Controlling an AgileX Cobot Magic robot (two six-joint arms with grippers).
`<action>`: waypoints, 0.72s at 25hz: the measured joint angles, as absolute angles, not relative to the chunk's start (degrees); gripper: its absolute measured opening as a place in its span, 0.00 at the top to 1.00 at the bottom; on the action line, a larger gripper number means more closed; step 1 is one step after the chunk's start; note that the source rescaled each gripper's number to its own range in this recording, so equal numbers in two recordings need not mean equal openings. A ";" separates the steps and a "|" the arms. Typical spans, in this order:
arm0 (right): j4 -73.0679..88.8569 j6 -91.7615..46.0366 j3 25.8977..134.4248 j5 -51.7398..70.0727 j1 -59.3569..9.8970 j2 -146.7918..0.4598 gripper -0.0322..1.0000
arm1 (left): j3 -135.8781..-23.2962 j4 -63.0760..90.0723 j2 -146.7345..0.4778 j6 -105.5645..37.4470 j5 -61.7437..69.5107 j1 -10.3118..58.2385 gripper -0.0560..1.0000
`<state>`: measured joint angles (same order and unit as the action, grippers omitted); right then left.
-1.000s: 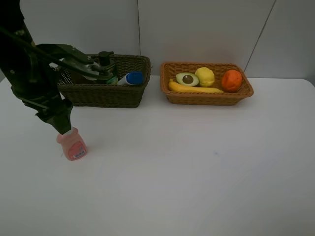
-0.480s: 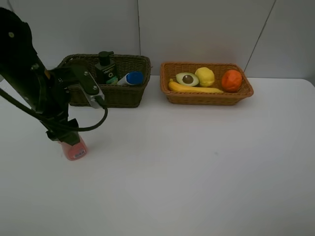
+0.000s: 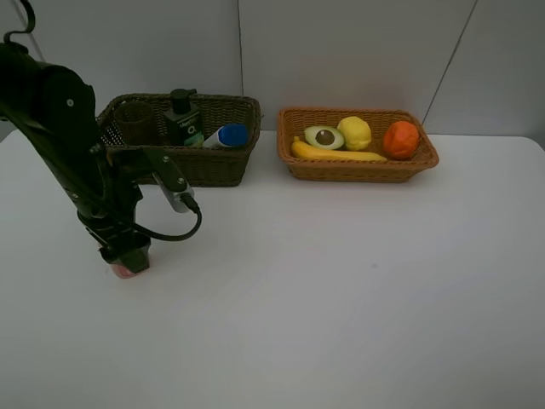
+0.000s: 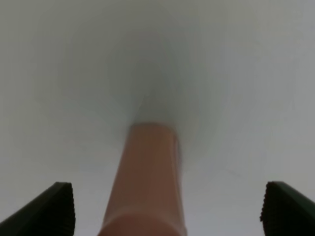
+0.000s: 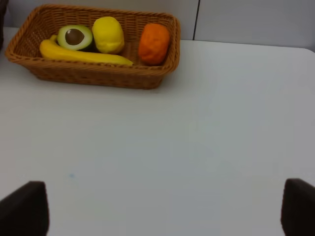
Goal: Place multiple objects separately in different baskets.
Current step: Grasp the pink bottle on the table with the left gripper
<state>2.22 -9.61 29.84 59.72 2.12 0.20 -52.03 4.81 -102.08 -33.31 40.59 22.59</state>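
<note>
- The sorting looks nearly complete: the banana [image 3: 338, 154], halved avocado [image 3: 324, 136], yellow lemon [image 3: 355, 133] and orange [image 3: 401, 140] lie together in the light orange-brown basket [image 3: 358, 170], so fruit goes there.
- The dark brown-green basket [image 3: 204, 166] takes the containers: the dark green pump bottle [image 3: 182, 118], the white blue-capped bottle [image 3: 226, 135] and the translucent cup [image 3: 135, 122] sit inside it.
- The small pink bottle [image 3: 129, 269] is the one item left on the white surface [image 3: 341, 290], in front of the dark basket and well apart from it.
- The left gripper [image 3: 126, 256] sits low over that bottle. In the left wrist view its fingers [image 4: 49, 209] are spread wide, one on each side of the bottle [image 4: 147, 182], neither touching it, so nothing is grasped.
- This straddling pose suits closing on the bottle's body; I judge the grasp to be the step in hand.
- The right gripper [image 5: 157, 211] has its fingers [image 5: 24, 209] released too, over bare surface in front of the fruit basket, holding nothing.
- Room is generous: the surface around the bottle is bare, and the path to the dark basket is open.
- The basket's near wall is tall, so the bottle likely needs a clear lift over the rim, and the free spot inside seems to be between the cup and pump bottle or beside the blue cap.
</note>
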 joint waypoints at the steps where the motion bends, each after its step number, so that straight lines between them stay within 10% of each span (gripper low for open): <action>1: 2.22 -9.61 29.84 59.72 2.12 0.20 0.00 | -52.03 4.81 -102.14 -33.31 40.53 22.59 0.00; 11: 2.22 -9.61 29.84 59.72 2.12 0.20 0.00 | -52.03 4.95 -102.25 -31.61 40.30 22.59 0.04; 18: 2.22 -9.61 29.84 59.72 2.12 0.20 0.00 | -52.03 4.95 -102.25 -28.71 39.87 22.59 0.50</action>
